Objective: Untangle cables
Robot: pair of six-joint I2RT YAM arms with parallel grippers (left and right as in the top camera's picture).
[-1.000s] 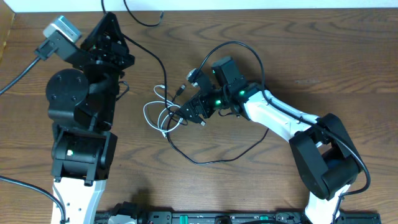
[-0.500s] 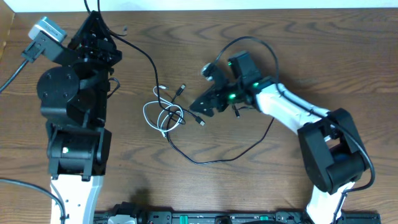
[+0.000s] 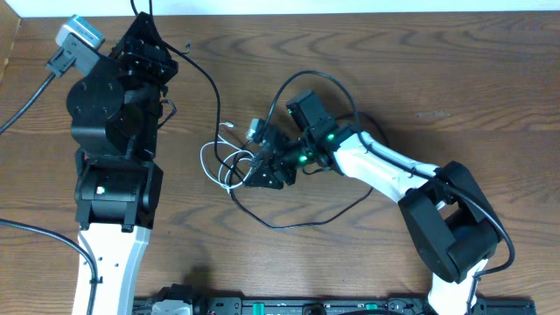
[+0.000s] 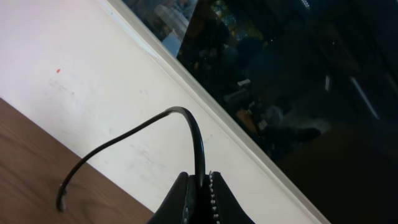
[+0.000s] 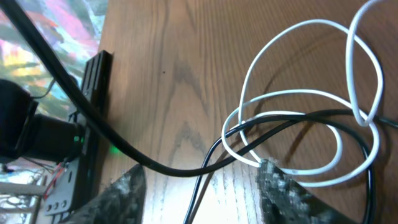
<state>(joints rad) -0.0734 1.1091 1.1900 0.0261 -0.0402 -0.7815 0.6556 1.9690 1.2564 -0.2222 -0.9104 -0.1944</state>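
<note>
Just ahead of the right gripper (image 5: 202,182), jaws apart, the white cable (image 5: 298,102) loops a black cable (image 3: 213,92) clamped far-left by the left gripper (image 4: 200,186).

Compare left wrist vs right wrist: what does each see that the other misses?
Left wrist only: the left claw shut on a black cable that arches over to a free end, with a white wall and dark window behind. Right wrist only: the white cable looped and crossed with black cable on the table, the right claw open over the tangle. Both: black cable and the wood table. These two views cannot tell whether it is the same black cable.
</note>
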